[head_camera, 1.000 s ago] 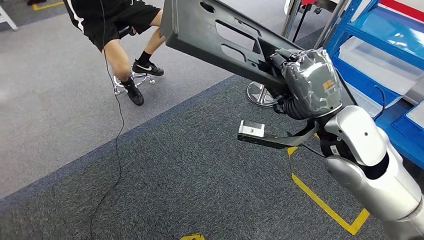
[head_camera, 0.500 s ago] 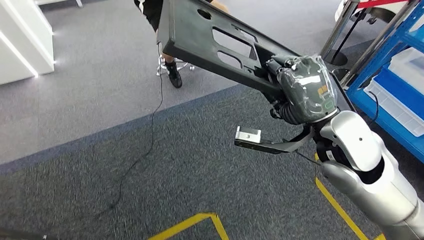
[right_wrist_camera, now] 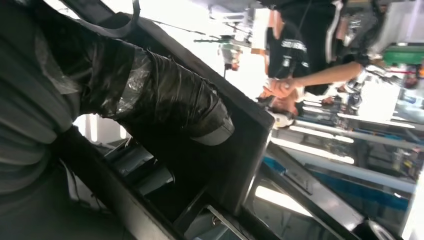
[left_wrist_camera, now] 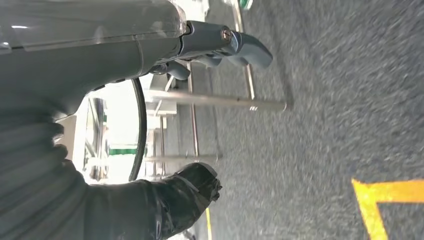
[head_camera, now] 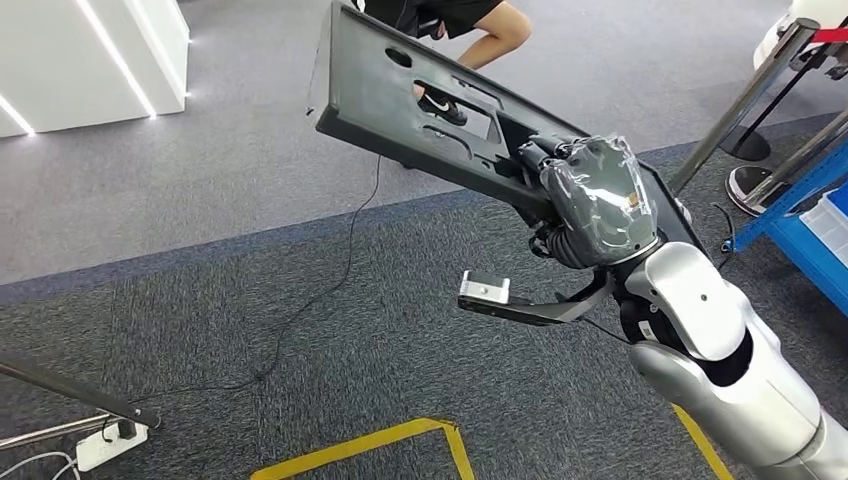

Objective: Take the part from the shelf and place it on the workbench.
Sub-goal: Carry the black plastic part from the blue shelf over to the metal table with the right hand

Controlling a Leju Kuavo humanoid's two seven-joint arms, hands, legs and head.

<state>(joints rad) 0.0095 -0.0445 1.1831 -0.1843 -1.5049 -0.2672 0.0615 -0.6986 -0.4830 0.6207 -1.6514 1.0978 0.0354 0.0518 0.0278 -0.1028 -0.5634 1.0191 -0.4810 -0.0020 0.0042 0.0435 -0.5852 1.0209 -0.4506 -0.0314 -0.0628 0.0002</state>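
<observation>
The part is a long, flat, dark grey panel with cut-out slots, held tilted in the air over the carpet. My right hand, wrapped in clear film, grips its near end. In the right wrist view the taped thumb lies across the panel's edge. In the left wrist view my left hand hangs over the carpet, its fingers and thumb apart and holding nothing.
A person sits beyond the panel. A black cable trails over the carpet to a power strip. A barrier post and the blue shelf stand at right. Yellow floor tape is near, a white block far left.
The whole picture has shifted as the camera turned: the shelf slid off to the right, the white block and power strip came in at left. My right hand still holds the panel.
</observation>
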